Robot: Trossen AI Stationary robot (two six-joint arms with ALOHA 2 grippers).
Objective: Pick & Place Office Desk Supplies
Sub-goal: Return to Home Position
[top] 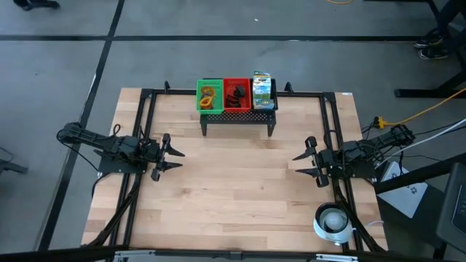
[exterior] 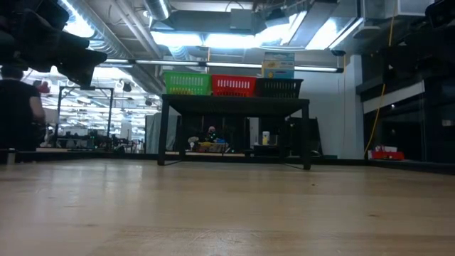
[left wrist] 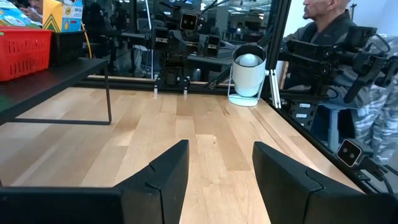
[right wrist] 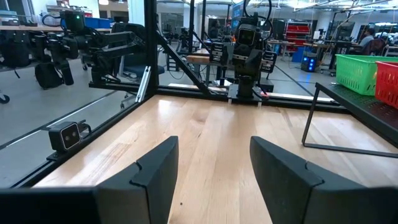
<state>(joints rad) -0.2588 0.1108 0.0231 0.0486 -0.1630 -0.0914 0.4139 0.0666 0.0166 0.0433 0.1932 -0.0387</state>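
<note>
You see a green bin (top: 210, 95) and a black bin (top: 263, 104) flanking the red bin (top: 237, 94), the black one holding blue-and-green printed packets (top: 262, 84). Beneath the red bin: black shelf (top: 238, 115), pale wood tabletop (top: 240, 189).

An industrial lab hall: exposed ceiling ducts (exterior: 178, 51), taped concrete floor (top: 218, 18), distant workbenches (right wrist: 199, 59)

The pale plank tabletop (top: 240, 189) is smooth wood with a satin sheen. At twelve o'clock a matt black metal stand (top: 238, 121) bears a green plastic lattice bin (top: 210, 95) and a red plastic lattice bin (top: 236, 94). Beside them are blue-green printed packets (top: 262, 84), seemingly paper.
</note>
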